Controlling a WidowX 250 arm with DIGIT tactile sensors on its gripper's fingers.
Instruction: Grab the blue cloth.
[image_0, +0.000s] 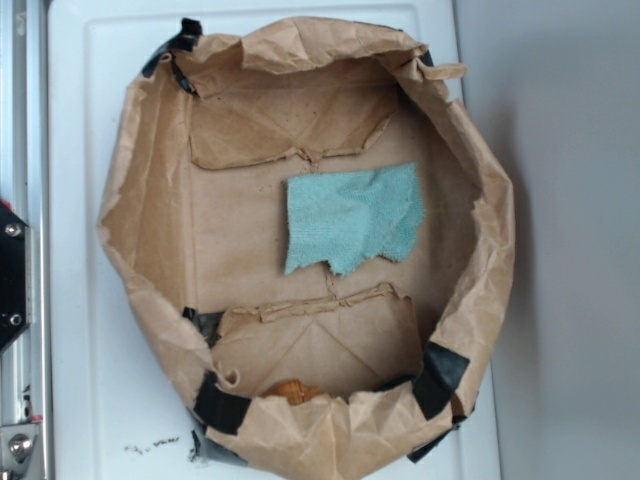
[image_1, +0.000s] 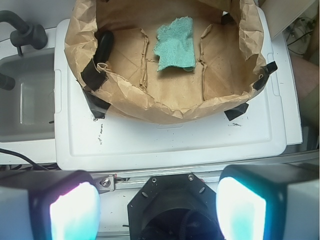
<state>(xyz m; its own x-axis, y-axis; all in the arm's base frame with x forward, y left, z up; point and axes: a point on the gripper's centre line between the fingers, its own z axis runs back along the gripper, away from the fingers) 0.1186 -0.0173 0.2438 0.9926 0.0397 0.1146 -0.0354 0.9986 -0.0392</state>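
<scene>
The blue cloth (image_0: 352, 217) is a small pale teal rag with ragged edges, lying flat on the floor of the open brown paper bag (image_0: 150, 215). In the wrist view the blue cloth (image_1: 175, 44) lies far ahead inside the bag (image_1: 165, 102). My gripper (image_1: 157, 207) is open, its two pads wide apart with nothing between them. It hangs high over the robot's black base (image_1: 170, 205), well short of the bag. The gripper itself does not show in the exterior view.
The bag stands on a white lid-like surface (image_1: 170, 140), its rim held with black tape (image_0: 438, 378). A small orange-brown item (image_0: 290, 390) lies inside by one wall. A sink (image_1: 27, 95) with a dark tap (image_1: 22, 30) lies left in the wrist view.
</scene>
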